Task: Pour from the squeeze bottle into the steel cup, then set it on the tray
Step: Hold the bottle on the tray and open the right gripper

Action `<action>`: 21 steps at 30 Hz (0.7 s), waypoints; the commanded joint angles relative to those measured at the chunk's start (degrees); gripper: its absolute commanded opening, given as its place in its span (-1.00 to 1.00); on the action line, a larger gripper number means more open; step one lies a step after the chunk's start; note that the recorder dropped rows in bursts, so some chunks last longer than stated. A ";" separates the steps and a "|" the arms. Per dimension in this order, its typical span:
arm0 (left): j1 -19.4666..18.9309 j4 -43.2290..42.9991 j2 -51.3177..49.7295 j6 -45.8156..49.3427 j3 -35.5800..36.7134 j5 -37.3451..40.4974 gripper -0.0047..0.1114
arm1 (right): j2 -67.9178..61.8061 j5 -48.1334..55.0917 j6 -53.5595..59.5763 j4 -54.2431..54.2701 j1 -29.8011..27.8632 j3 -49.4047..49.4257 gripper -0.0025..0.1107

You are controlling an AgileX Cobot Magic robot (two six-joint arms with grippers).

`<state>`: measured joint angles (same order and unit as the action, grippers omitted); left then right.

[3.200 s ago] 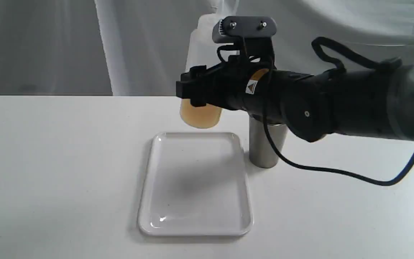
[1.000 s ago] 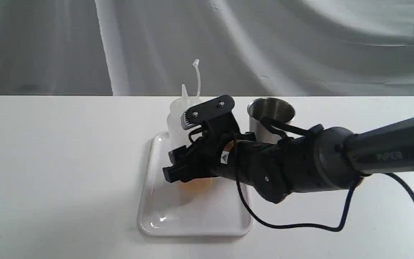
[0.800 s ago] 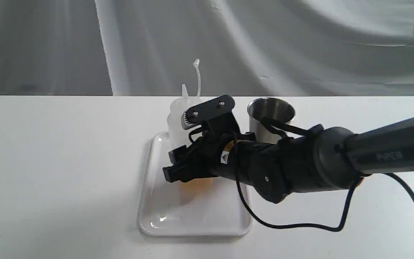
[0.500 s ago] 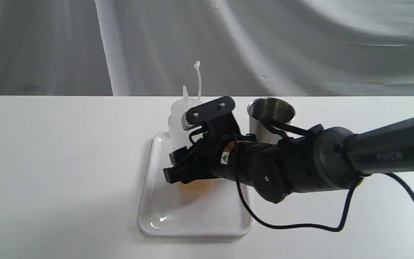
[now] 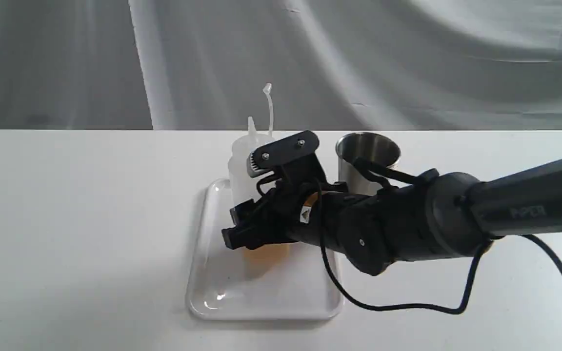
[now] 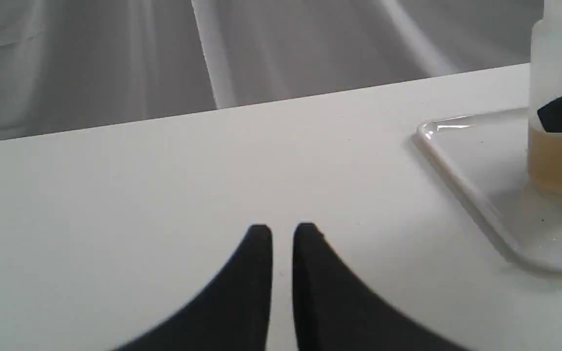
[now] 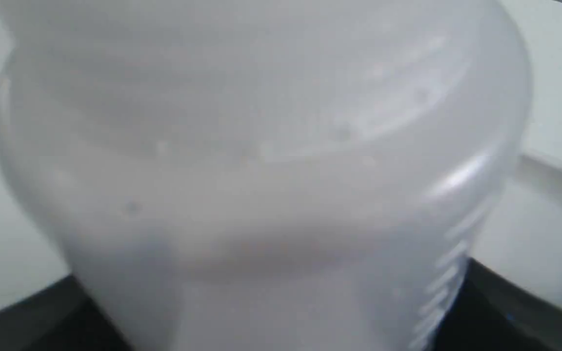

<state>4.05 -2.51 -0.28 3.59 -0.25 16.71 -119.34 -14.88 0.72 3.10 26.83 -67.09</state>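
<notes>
Three task items, 2 grippers, 3 views.

1. Translucent whitish plastic squeeze bottle (image 5: 241, 163) w/ pointed nozzle (image 5: 250, 125), thin cap strap (image 5: 269, 105), amber liquid in lower part. Held upright just above tray, near its middle, being lowered. Nozzle + strap show in ext. view only. L wrist view shows the amber base just above tray floor. R wrist view is filled by blurred bottle wall (image 7: 271, 170).
2. Flat white glossy rectangular plastic tray (image 5: 261, 295), low rim, on white tabletop (image 5: 76, 219).
3. Brushed stainless steel cup (image 5: 368, 146), upright on tabletop just beside tray's far right corner, lower part hidden behind R arm. Ext. view only.
4. R gripper (image 5: 237, 225), black: jaws pinching bottle mid-body, one finger each side.
5. L gripper (image 6: 282, 229), L wrist view only: jaws pressed almost together, thin slit between, well above tabletop, well apart from tray.
6. Grey cloth backdrop (image 5: 432, 73).
</notes>
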 commanded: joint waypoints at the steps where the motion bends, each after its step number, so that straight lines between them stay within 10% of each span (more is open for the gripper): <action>1: 0.18 -0.03 0.28 -0.10 0.25 -0.37 -0.78 | -0.14 -0.91 0.49 0.35 0.01 -0.30 -0.35; 21: 0.18 -0.03 0.28 -0.10 0.25 -0.37 -0.78 | -0.25 -0.73 0.49 0.35 0.01 -0.30 -0.29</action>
<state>4.05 -2.51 -0.28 3.59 -0.25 16.71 -120.07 -14.76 0.95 3.10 26.83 -67.09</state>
